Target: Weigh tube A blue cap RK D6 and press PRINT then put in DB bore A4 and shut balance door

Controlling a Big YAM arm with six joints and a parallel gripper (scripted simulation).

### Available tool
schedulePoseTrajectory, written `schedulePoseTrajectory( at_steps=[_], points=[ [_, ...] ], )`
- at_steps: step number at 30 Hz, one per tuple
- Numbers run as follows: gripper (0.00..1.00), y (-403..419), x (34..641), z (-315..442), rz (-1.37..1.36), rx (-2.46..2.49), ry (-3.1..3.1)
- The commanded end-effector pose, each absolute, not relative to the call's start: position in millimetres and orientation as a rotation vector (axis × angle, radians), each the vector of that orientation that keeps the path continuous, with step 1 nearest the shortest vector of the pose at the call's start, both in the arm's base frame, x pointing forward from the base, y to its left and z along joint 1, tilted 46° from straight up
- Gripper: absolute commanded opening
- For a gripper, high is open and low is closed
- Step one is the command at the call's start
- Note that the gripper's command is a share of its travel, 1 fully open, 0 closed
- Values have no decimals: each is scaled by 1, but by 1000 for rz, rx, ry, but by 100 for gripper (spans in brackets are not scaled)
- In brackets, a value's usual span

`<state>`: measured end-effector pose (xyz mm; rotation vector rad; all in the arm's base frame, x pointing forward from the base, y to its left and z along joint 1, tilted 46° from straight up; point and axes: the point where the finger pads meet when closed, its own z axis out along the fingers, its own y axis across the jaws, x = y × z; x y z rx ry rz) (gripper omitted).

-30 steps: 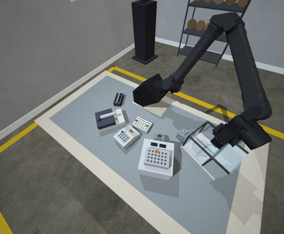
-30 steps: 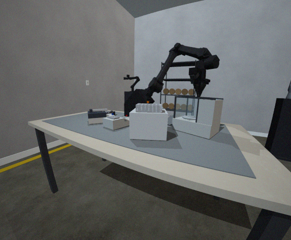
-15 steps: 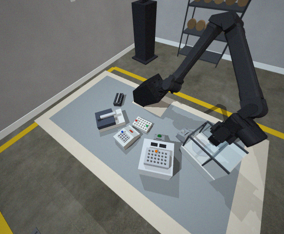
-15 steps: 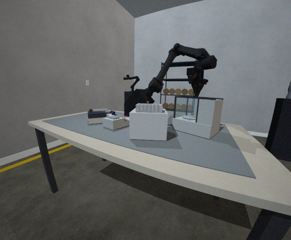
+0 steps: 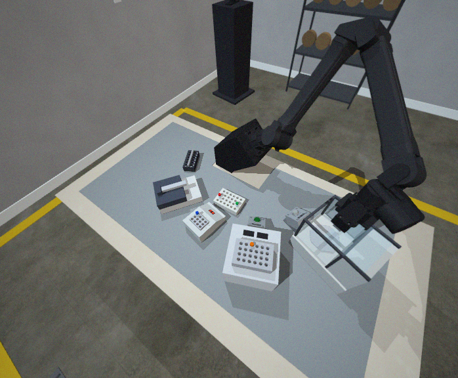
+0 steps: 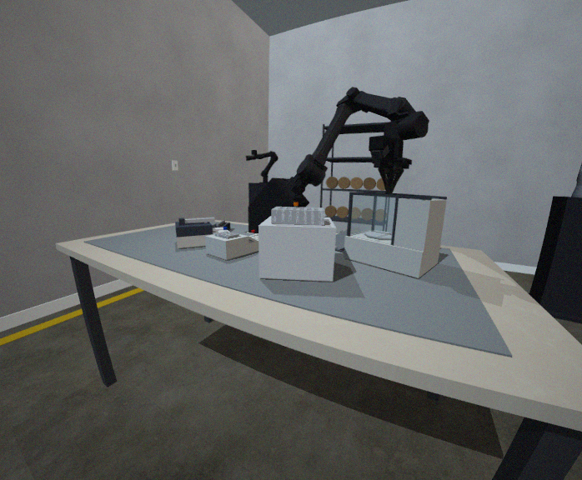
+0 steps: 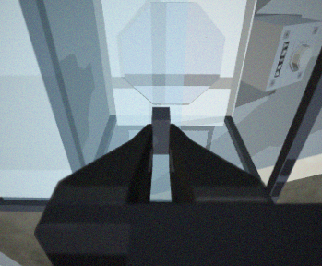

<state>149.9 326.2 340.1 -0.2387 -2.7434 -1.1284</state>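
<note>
Jaws are pinching what looks like the balance door's small dark upright handle (image 7: 161,131), probably needing a level, gentle slide toward the console, while the blue-capped tube (image 5: 197,212) is standing in the white dry block (image 5: 203,235), left of centre.
</note>
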Motion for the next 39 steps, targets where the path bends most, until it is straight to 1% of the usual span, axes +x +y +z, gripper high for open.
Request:
schedulePoseTrajectory(
  at_steps=[1, 39],
  points=[
    [6, 318, 151, 344, -1171, -230, -2749],
    [6, 295, 144, 320, -1168, -230, -2750]
  ],
)
